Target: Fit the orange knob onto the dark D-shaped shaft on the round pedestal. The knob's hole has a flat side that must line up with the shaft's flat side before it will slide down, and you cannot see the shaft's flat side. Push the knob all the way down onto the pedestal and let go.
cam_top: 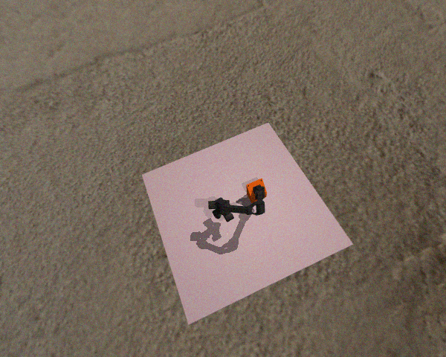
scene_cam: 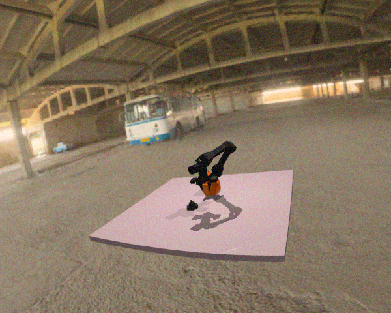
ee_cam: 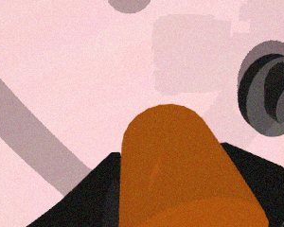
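My gripper (ee_cam: 170, 157) (scene_cam: 204, 184) is shut on the orange knob (ee_cam: 172, 175), with a dark finger on each side of it in the wrist view. The knob is held above the table, its underside and hole hidden. In the exterior view it cannot be told apart from the orange base behind it. The round dark pedestal with its shaft (scene_cam: 191, 205) stands on the table, lower than the gripper and apart from it. In the wrist view the pedestal (ee_cam: 257, 101) is cut by the right edge, right of the knob. In the top view the arm hides it.
The arm's orange base (cam_top: 256, 184) (scene_cam: 212, 191) stands on the pale pink table top (cam_top: 285, 238) (scene_cam: 256, 215). The arm's dark shadow (cam_top: 220, 249) (scene_cam: 236, 211) falls on it. Beyond the table's edges are bare ground and, far off, a bus (scene_cam: 146, 119).
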Motion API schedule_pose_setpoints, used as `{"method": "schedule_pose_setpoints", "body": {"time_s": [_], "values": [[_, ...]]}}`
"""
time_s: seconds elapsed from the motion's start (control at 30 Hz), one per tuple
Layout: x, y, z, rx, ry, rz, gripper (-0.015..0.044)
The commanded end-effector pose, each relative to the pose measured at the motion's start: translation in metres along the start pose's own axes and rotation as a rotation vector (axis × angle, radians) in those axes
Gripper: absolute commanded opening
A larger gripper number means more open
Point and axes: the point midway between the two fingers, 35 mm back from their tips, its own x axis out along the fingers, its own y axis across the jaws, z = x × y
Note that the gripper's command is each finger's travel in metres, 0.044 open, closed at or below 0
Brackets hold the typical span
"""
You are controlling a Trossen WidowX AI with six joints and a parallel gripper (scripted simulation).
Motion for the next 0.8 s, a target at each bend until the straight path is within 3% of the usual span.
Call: {"method": "schedule_pose_setpoints", "body": {"time_s": [0.0,0.77], "values": [[0.002,-0.013,0.000,-0.001,0.001,-0.005,0.0000],[0.020,-0.084,-0.005,-0.014,0.004,-0.002,0.0000]]}}
